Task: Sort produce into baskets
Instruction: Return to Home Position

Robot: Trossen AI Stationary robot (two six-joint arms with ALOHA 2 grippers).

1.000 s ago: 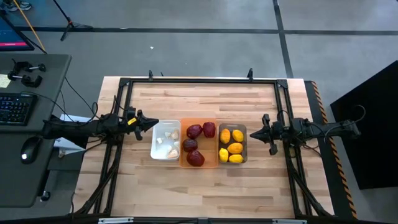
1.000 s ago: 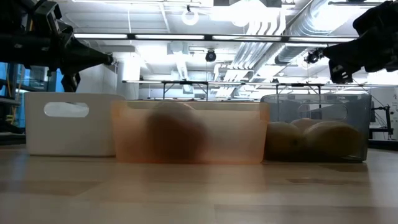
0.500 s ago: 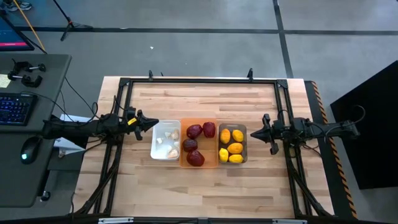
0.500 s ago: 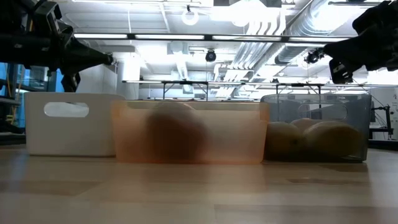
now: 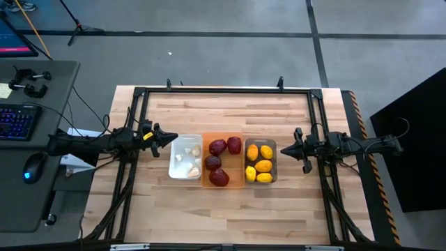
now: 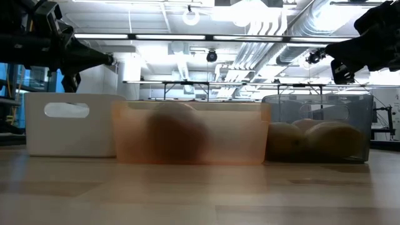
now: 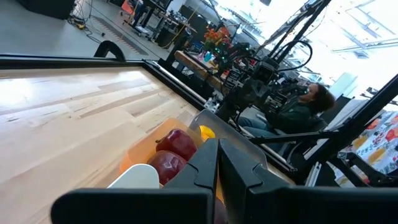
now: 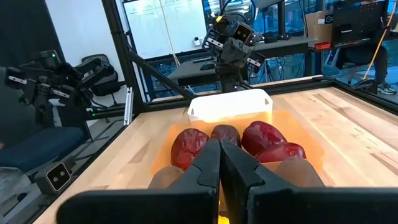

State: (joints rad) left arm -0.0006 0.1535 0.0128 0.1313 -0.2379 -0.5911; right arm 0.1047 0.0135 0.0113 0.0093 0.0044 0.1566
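Three bins stand side by side mid-table. The white bin (image 5: 185, 157) holds whitish garlic bulbs (image 5: 191, 167). The orange bin (image 5: 223, 160) holds dark red fruits (image 5: 219, 176). The dark grey bin (image 5: 260, 160) holds yellow lemons (image 5: 263, 166). My left gripper (image 5: 174, 139) is shut and empty, raised just left of the white bin. My right gripper (image 5: 282, 150) is shut and empty, raised just right of the grey bin. In the low view both grippers hang above the bins' rims, the left gripper (image 6: 110, 60) and the right gripper (image 6: 312, 56).
A black frame (image 5: 223, 90) runs around the table's edges. Bare wooden tabletop (image 5: 223, 209) lies in front of and behind the bins. A desk with keyboard and mouse (image 5: 28, 118) stands left of the table. A seated person (image 7: 305, 102) shows beyond the table in the left wrist view.
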